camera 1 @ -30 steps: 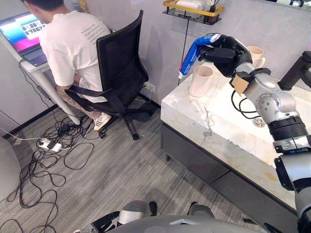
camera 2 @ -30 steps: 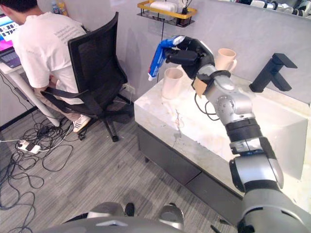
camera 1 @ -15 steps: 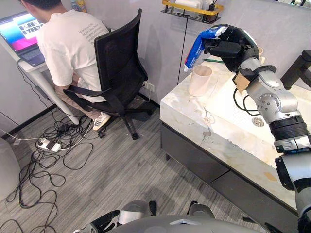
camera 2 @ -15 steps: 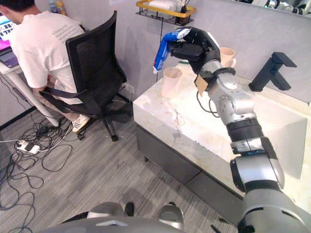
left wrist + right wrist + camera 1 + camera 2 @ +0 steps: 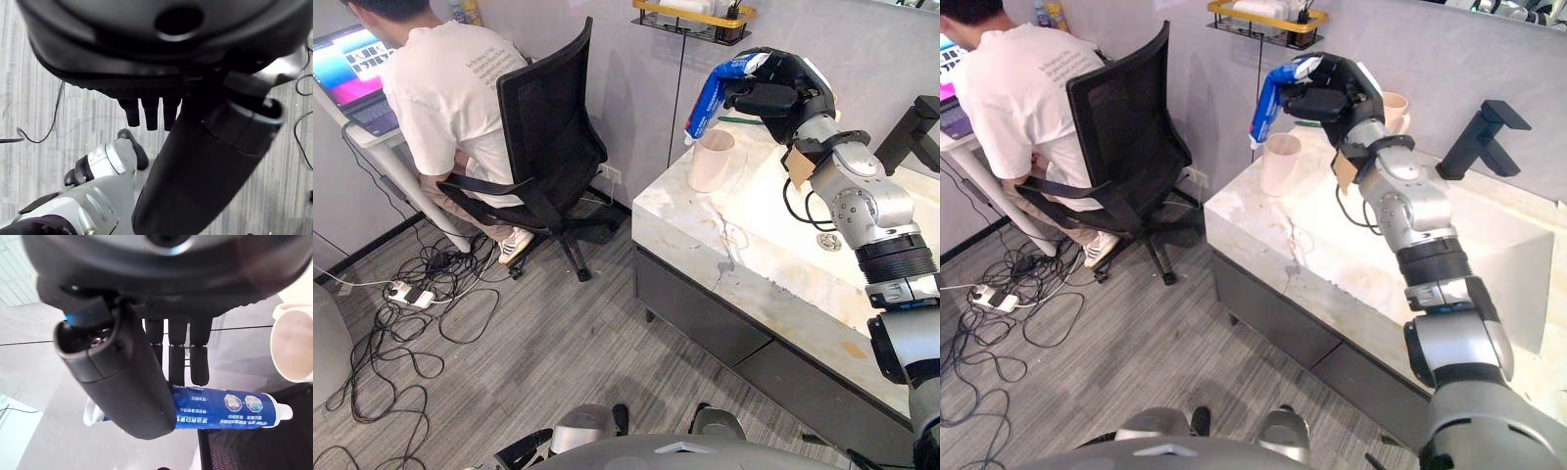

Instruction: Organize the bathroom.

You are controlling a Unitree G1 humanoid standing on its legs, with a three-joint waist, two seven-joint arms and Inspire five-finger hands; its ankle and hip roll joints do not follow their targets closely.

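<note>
Right hand clamped around my toothpaste tube, tube raised above the pink cup on the marble counter, nozzle tilted toward 7 o'clock, left hand over floor, fingers open, holding nothing

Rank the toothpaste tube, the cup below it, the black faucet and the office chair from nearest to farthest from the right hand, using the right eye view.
1. Toothpaste tube: gripped in the right hand, slanting down to its left.
2. Cup: on the counter's corner, just below the tube.
3. Black faucet: at the wall, to the hand's right.
4. Office chair: on the floor, far left.
</note>
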